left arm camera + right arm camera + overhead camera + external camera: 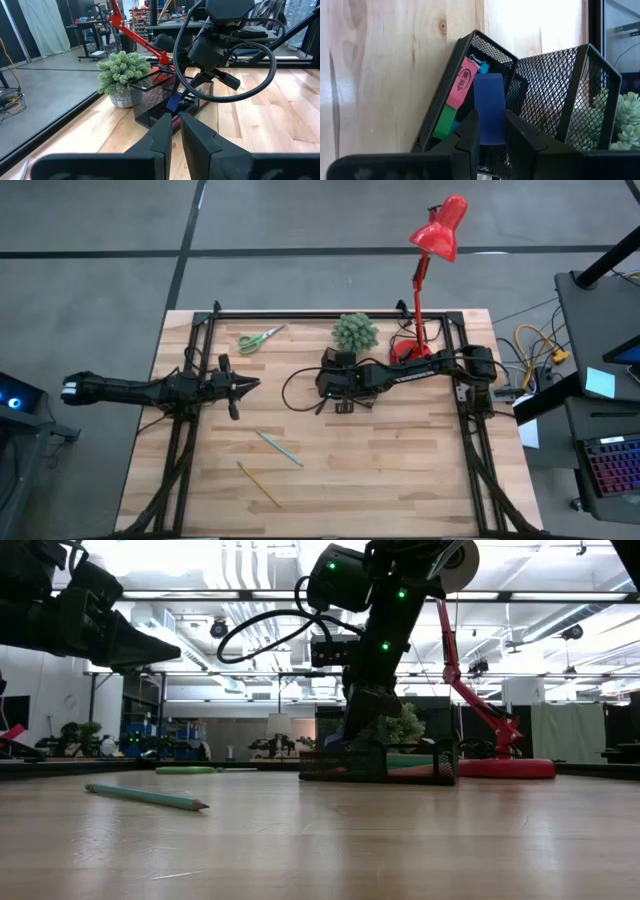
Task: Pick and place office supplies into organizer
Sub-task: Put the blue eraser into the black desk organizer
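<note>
The black mesh organizer (490, 44) stands at mid-table, in front of the green plant. One low compartment holds a pink eraser (461, 82), a green piece (445, 122) and a small clip (477, 62). My right gripper (491, 125) hangs over it, shut on a flat blue piece (489, 100), which also shows in the left wrist view (173, 103). Green-handled scissors (260, 338), a teal pen (278, 448) and a yellow pencil (260, 485) lie flat on the table. My left gripper (245, 385) waits at the left, shut and holding nothing. My right gripper pinches the blue piece between its two fingers at the end nearest the wrist (489, 131). The fingers slant down from the table's right side. The piece sticks out past the fingertips, in line with them, over the organizer's low compartment; I cannot tell whether its free end touches anything.
A spiky potted plant (355, 332) stands just behind the organizer, and a red desk lamp (425, 290) with its round base (408, 352) stands to its right. Bare wood lies around the pen and pencil in the near half of the table.
</note>
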You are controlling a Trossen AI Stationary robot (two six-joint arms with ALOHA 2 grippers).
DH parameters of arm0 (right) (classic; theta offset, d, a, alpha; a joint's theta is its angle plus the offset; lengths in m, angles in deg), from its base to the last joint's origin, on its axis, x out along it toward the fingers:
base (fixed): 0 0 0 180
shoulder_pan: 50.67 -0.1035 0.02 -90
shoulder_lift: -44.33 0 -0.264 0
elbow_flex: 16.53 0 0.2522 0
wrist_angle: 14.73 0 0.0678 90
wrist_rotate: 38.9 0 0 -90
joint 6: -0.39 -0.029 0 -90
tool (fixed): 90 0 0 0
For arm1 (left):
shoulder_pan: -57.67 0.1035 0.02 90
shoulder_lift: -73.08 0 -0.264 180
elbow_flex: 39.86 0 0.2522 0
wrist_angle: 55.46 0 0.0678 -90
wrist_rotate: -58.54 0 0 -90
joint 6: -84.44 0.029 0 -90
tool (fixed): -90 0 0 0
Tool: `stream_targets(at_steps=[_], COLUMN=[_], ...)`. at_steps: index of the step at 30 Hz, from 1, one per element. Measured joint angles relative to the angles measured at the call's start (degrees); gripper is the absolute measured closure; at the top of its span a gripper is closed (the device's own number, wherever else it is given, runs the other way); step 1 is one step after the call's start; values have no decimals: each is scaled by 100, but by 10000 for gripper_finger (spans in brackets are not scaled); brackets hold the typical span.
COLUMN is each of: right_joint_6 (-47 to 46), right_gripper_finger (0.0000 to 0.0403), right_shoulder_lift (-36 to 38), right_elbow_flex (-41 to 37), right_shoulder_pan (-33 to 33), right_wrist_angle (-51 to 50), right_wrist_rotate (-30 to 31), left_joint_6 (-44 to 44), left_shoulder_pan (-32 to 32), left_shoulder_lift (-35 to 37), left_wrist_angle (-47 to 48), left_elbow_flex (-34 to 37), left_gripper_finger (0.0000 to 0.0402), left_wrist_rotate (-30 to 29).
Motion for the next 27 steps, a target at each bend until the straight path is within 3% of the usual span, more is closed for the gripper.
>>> stream_targets(at_steps=[27], right_joint_6=[-854], right_gripper_finger=[333], right_shoulder_lift=[0], right_elbow_flex=[114], right_shoulder_pan=[0], right_wrist_angle=[-315], right_wrist_rotate=[-313], left_joint_6=[2], left_shoulder_pan=[-1], left_shoulder_lift=[0], left_wrist_angle=[0], left_elbow_flex=[0], left_gripper_finger=[375], left_wrist_rotate=[1])
